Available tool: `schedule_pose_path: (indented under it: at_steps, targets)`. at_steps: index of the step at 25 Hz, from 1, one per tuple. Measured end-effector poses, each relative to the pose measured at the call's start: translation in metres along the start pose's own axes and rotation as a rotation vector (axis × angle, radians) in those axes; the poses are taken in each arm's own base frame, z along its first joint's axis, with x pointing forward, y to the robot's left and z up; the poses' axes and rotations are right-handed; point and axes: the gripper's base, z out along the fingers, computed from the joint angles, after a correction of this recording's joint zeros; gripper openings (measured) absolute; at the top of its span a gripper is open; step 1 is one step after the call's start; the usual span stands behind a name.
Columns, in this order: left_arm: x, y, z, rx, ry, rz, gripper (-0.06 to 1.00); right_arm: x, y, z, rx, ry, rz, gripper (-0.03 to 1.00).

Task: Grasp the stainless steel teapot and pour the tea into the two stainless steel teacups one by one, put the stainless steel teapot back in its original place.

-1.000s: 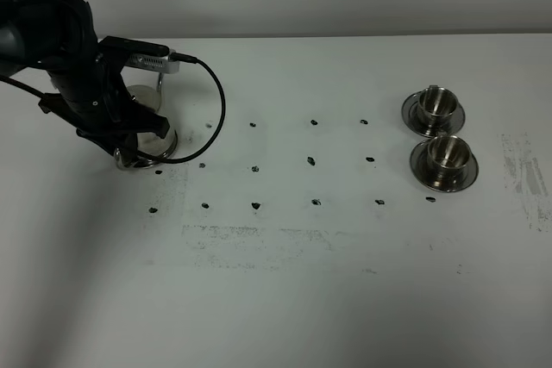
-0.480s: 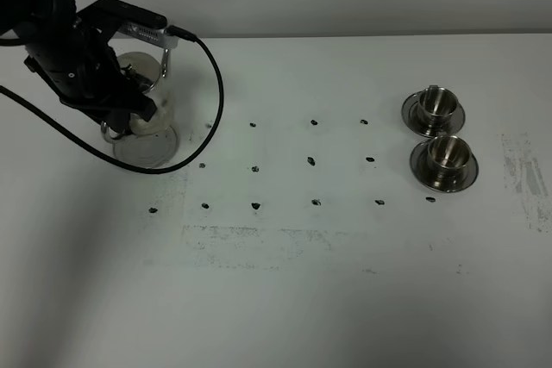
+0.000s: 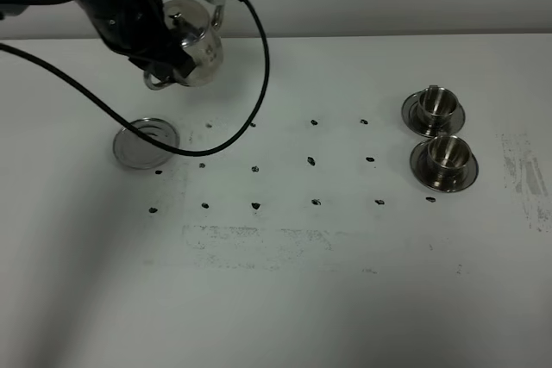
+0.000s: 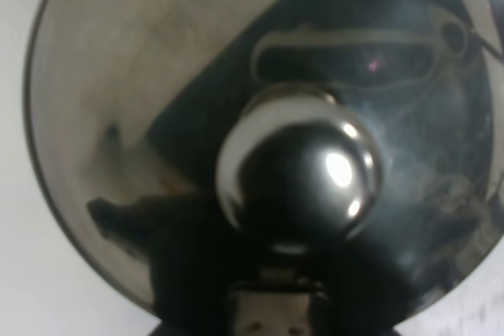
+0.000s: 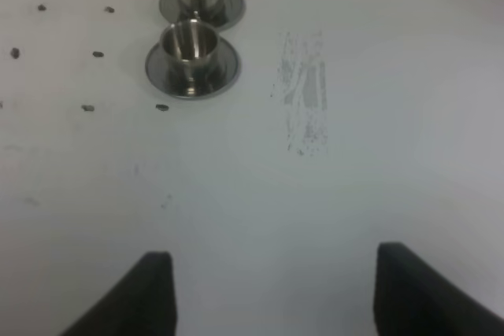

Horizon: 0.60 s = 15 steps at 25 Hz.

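Steel teapot, hung by its handle from the left gripper's clenched fingers, may swing and slop tea before the cups; right gripper stands spread.

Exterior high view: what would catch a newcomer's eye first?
The stainless steel teapot hangs in the air at far left, held by the left gripper. Nearer the camera the round steel disc lies bare, and the two stainless steel teacups sit on saucers at right.
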Motion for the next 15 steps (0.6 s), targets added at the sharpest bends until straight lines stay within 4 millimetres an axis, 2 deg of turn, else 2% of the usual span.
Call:
schedule_pose_path:
  at_steps: [8,11,15]
  targets:
    - [-0.065,-0.019,0.037,0.024,-0.116,0.111,0.17,0.0,0.0,0.0,0.0,0.0,0.0,0.53]
    - [-0.078,-0.027,0.045,0.011,-0.163,0.141,0.17,0.0,0.0,0.0,0.0,0.0,0.0,0.53]
    - [-0.086,-0.042,0.051,0.015,-0.173,0.218,0.17,0.0,0.0,0.0,0.0,0.0,0.0,0.53]
